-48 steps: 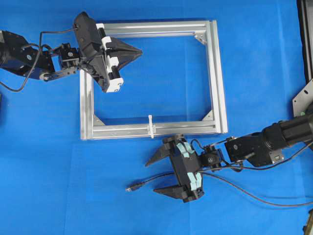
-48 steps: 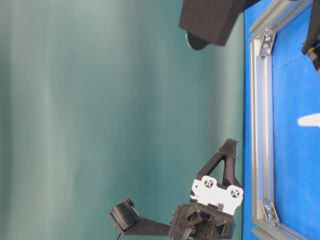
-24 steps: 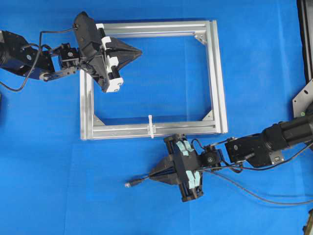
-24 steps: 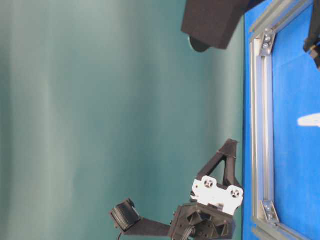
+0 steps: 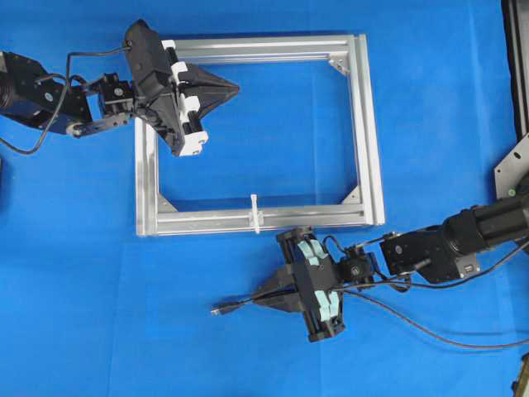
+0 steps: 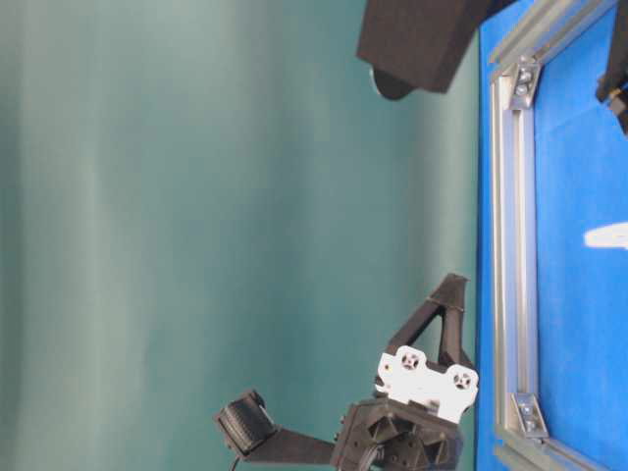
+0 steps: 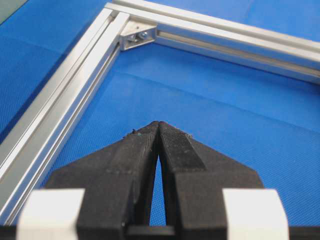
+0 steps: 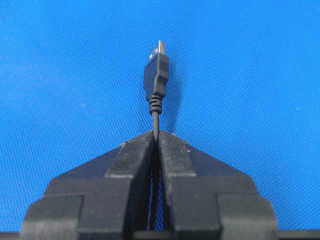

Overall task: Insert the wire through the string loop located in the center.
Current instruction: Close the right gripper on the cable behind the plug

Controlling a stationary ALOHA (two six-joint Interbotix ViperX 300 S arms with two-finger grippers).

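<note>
**Mia:** What is everything sitting on?

**Ben:** A bright blue cloth covers the whole table. It looks a bit bumpy up close, like a soft mat. On it lies a silver metal frame, shaped like a big window, with little corner brackets inside.

**Mia:** And the room?

**Ben:** In the table-level view, there is a plain green-grey wall behind the table. That picture is turned on its side, so the blue cloth runs down the right edge.

**Mia:** Where is the wire?

**Ben:** The wire lies on the cloth below the frame. It runs in from the right side and ends in a small dark plug with a shiny tip. The plug points away from the right gripper and sticks out just past its tips.

**Mia:** Is the right gripper holding it?

**Ben:** Yes. Its two black fingers are pressed together with the thin wire pinched between them, just behind the plug.

**Mia:** And the string loop?

**Ben:** The string loop is tiny and white. It stands on the near bar of the frame, about in the middle. The plug is below it and a bit to the left, not touching it.

**Mia:** What about the other arm?

**Ben:** The left gripper sits over the top left part of the frame. Its fingers are squeezed tight together with nothing between them.
</note>
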